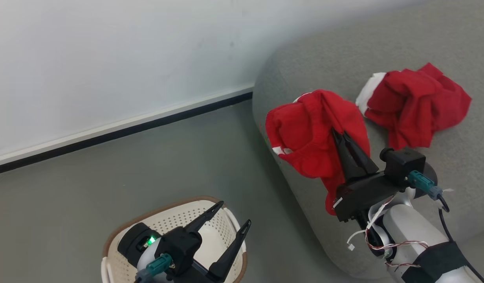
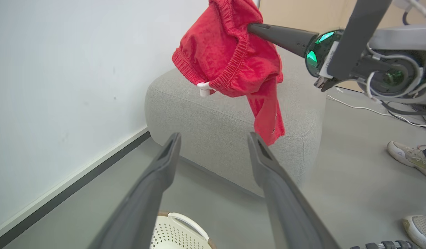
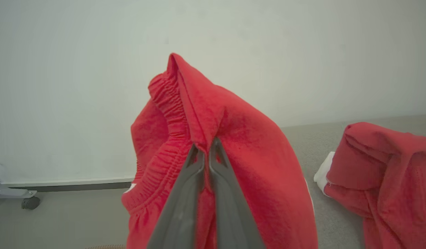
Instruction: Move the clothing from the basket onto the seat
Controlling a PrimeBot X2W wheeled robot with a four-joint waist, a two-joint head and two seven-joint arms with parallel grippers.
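- Head view: the right gripper [image 1: 339, 133] has its fingers pressed together on a fold of the held red garment [image 1: 308, 133]. The garment is bright, crumpled cloth with a small white patch, and it hangs over the left rounded corner of the grey seat [image 1: 383, 51].
- A second red garment [image 1: 415, 102] with white trim at one end lies bunched on the seat's top, apart from the held one.
- The cream perforated basket [image 1: 155, 206] has a brown rim and stands on the floor, left of the seat and apart from it. The left gripper [image 1: 234, 212] is over it with its fingers spread wide.
- Left wrist view: the held red garment [image 2: 230, 58] shows a gathered elastic hem. It dangles clear above the seat [image 2: 206, 110], and one end trails down in front of the seat's side.
- Right wrist view: the right gripper [image 3: 205, 143] pinches a seam beside the ribbed waistband. The second red garment [image 3: 382, 162] rests on the seat [image 3: 303, 145].
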